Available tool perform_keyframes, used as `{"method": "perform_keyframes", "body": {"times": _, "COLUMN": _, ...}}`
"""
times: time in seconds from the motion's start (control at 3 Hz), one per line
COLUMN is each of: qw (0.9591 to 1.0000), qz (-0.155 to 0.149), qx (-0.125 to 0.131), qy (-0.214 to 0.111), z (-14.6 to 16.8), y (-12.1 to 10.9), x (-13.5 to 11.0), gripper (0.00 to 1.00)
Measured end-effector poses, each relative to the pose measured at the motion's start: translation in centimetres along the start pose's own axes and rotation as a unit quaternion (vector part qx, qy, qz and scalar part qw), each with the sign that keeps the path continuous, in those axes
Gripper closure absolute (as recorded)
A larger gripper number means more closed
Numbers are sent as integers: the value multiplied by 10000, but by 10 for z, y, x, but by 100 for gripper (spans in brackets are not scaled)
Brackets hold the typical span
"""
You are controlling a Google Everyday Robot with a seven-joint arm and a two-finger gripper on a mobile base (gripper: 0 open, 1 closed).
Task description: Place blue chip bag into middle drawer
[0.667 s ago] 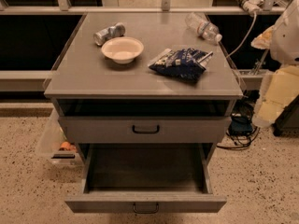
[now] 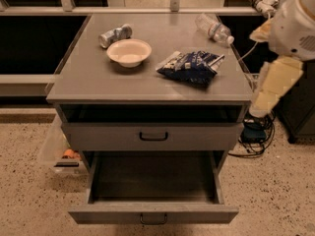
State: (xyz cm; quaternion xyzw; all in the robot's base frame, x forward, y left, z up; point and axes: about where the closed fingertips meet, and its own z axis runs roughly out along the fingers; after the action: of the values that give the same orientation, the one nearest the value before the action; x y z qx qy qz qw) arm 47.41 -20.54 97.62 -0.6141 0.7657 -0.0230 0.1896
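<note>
Cabinet, grey: you find it where it stood in the earlier frame, the upper drawer closed beneath an open slot. Middle drawer, lower of the two in view: pulled well forward, as before. Robot arm, white and cream, at the right of the view beside the cabinet: it has shifted a little leftward, nearer the top's right edge. Blue chip bag: unmoved, lying flat on the right half of the cabinet top, just right of the bowl and in front of the clear bottle. Its long axis runs left to right, the right end angled slightly toward the back. Crushed can: behind the bowl, to its left. Gripper: at the arm's low end, beside the cabinet's right front corner and well apart from the bag. It is spread open.
</note>
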Motion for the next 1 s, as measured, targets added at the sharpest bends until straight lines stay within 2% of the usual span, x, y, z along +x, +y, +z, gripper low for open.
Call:
{"method": "perform_keyframes", "body": {"times": 0.33, "qw": 9988, "qz": -111, "qx": 63, "qy": -464, "z": 21, "y": -43, "x": -26, "gripper": 0}}
{"method": "perform_keyframes", "body": {"times": 0.67, "qw": 9964, "qz": -77, "qx": 194, "qy": -827, "z": 41, "y": -72, "x": -44, "gripper": 0}}
{"method": "perform_keyframes", "body": {"times": 1.0, "qw": 9920, "qz": 18, "qx": 152, "qy": -1251, "z": 78, "y": -88, "x": -59, "gripper": 0}}
